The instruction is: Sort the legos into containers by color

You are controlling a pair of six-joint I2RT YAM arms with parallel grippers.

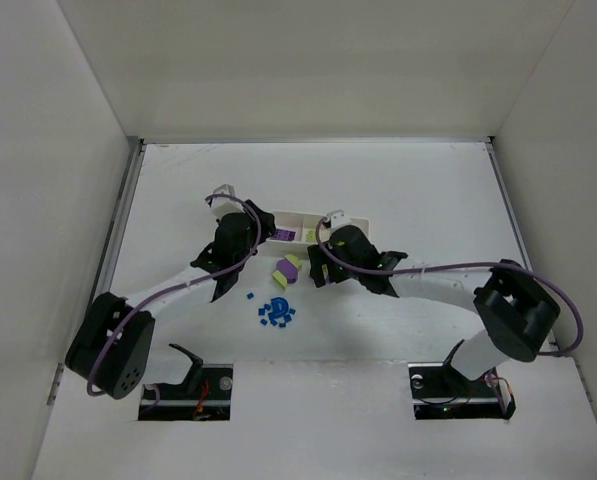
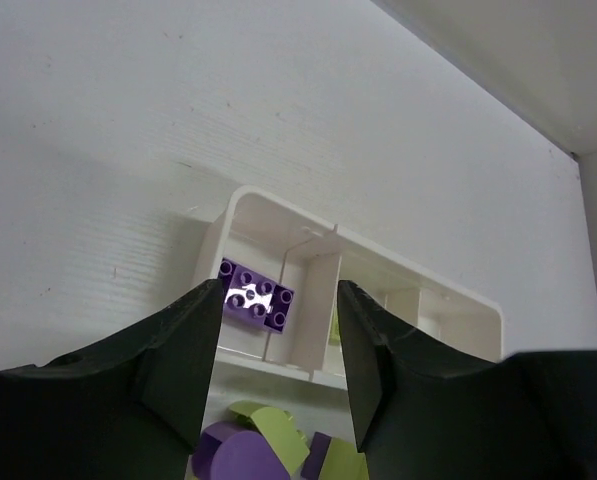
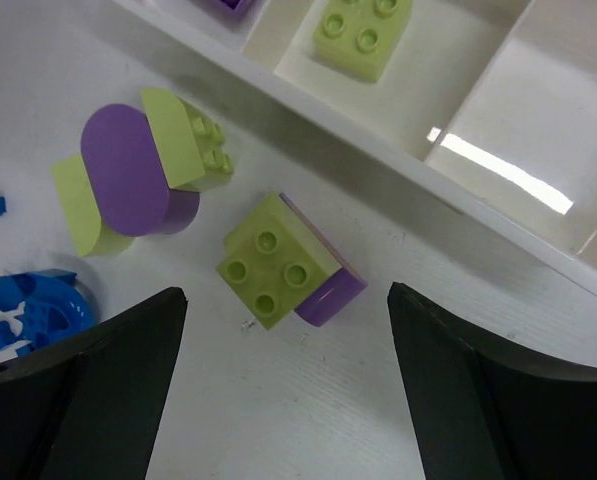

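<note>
SORTING UNDER WAY: A purple brick point(image 2: 256, 295) lies in the left compartment of the white tray point(image 2: 278, 207) and a yellow-green brick point(image 3: 363, 35) in the middle one, at the far side of the table point(image 1: 428, 190). The left gripper point(image 2: 278, 335) hangs just to the left of the purple brick's compartment, fingers partly spread with nothing between them. The right gripper point(image 3: 286, 320) hovers over the table just near of the tray, fingers spread wide and empty, above a yellow-green and purple pair point(image 3: 288, 265). Left of that pair sits a rounded purple and yellow-green cluster point(image 3: 138, 175), and nearer the arms a scatter of blue pieces point(image 1: 276, 312); none of these is in the tray yet. The step in hand looks like a fresh pick-up. The stuck pair likely calls for both grippers, one on each colour, to pull it apart before either half can go to its compartment, while the blue pieces seem bound for the right compartment
</note>
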